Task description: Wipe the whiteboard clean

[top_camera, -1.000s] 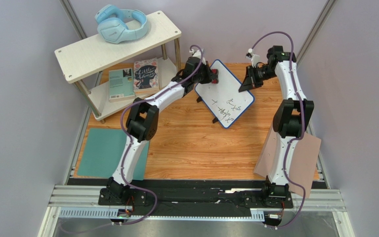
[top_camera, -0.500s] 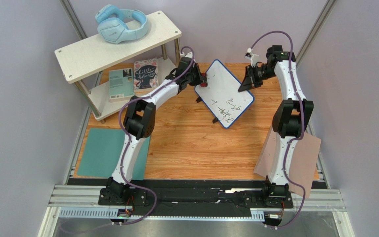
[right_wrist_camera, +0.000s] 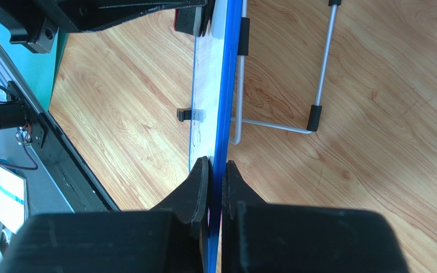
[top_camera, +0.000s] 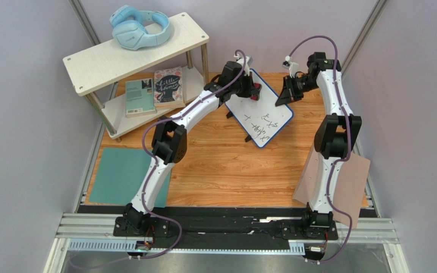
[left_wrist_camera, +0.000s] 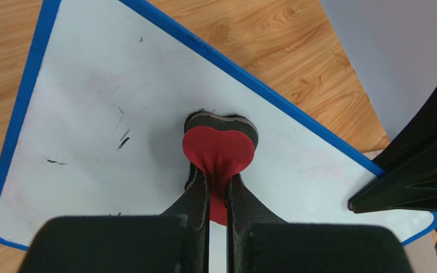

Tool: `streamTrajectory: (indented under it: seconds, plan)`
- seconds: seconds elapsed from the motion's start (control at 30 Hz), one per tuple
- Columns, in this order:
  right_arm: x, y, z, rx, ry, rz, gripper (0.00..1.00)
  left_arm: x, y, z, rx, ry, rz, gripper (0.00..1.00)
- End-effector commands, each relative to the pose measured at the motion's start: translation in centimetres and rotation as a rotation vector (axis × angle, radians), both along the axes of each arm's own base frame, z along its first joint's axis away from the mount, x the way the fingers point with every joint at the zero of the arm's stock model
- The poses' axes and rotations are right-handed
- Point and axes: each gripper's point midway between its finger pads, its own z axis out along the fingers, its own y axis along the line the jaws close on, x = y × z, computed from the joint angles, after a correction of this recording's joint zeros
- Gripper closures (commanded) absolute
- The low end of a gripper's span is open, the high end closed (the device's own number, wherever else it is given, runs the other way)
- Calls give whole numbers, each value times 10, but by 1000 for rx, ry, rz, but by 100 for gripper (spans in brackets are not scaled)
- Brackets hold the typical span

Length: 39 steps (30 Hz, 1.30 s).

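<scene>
The whiteboard [top_camera: 269,105], white with a blue rim, leans tilted on a wire stand [right_wrist_camera: 319,74] at the back of the wooden table. Black marks [top_camera: 260,123] cover its lower part, and small black flecks [left_wrist_camera: 123,139] remain higher up. My left gripper [top_camera: 253,91] [left_wrist_camera: 216,181] is shut on a red heart-shaped eraser [left_wrist_camera: 219,149] that presses against the board's upper area [left_wrist_camera: 107,102]. My right gripper [top_camera: 284,95] [right_wrist_camera: 215,168] is shut on the board's blue right edge [right_wrist_camera: 221,114], one finger on each face.
A white two-level shelf [top_camera: 101,60] at the back left carries blue headphones [top_camera: 140,27] on top and two books [top_camera: 153,88] below. A teal mat [top_camera: 118,176] lies front left. A pinkish-tan sheet [top_camera: 354,185] lies front right.
The left gripper slid the eraser left to the board's left edge, then back right across the upper part. The right gripper and the board stayed put.
</scene>
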Motion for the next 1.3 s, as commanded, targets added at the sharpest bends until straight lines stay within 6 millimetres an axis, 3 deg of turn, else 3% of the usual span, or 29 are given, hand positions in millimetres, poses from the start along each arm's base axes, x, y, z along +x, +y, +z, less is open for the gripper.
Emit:
streamTrajectory:
  seconds: [0.0, 0.1, 0.13, 0.2, 0.37, 0.6, 0.8, 0.93, 1.0, 1.03, 1.07, 1.13, 1.17, 1.27]
  plan:
    - [-13, 23, -21, -97, -33, 186, 100, 5, 7, -51, 2, 137, 36, 100]
    - [-14, 23, -21, -96, -33, 190, 100, 30, 40, -61, -16, 188, 160, 100]
    - [-14, 24, -21, -91, -32, 191, 100, 44, 57, -60, -23, 184, 224, 100]
    - [-16, 25, -20, -86, -33, 199, 100, 59, 72, -54, -52, 173, 273, 100]
    - [-20, 27, -22, -86, -20, 209, 100, 82, 84, -39, -110, 143, 309, 100]
    - [-23, 27, -24, -94, -16, 225, 100, 93, 80, -18, -158, 70, 288, 100]
    - [-24, 29, -24, -88, -16, 229, 100, 77, 50, 11, -228, 19, 133, 100]
    - [-25, 30, -24, -86, -12, 230, 100, 50, 31, 20, -194, 8, 54, 100]
    - [-25, 30, -25, -87, -9, 229, 100, 39, 35, -4, -163, 94, 86, 100]
    - [-25, 29, -25, -87, -7, 228, 100, 36, 39, -2, -163, 107, 108, 100]
    - [-26, 29, -24, -88, -10, 229, 100, 28, 44, -28, -148, 184, 137, 100]
    - [-27, 30, -24, -86, -8, 230, 100, 22, 51, -39, -140, 222, 173, 100]
    - [-27, 30, -24, -84, -6, 230, 100, 14, 55, -57, -126, 268, 186, 100]
    - [-26, 29, -21, -86, -16, 227, 100, -3, 51, -70, -135, 332, 152, 100]
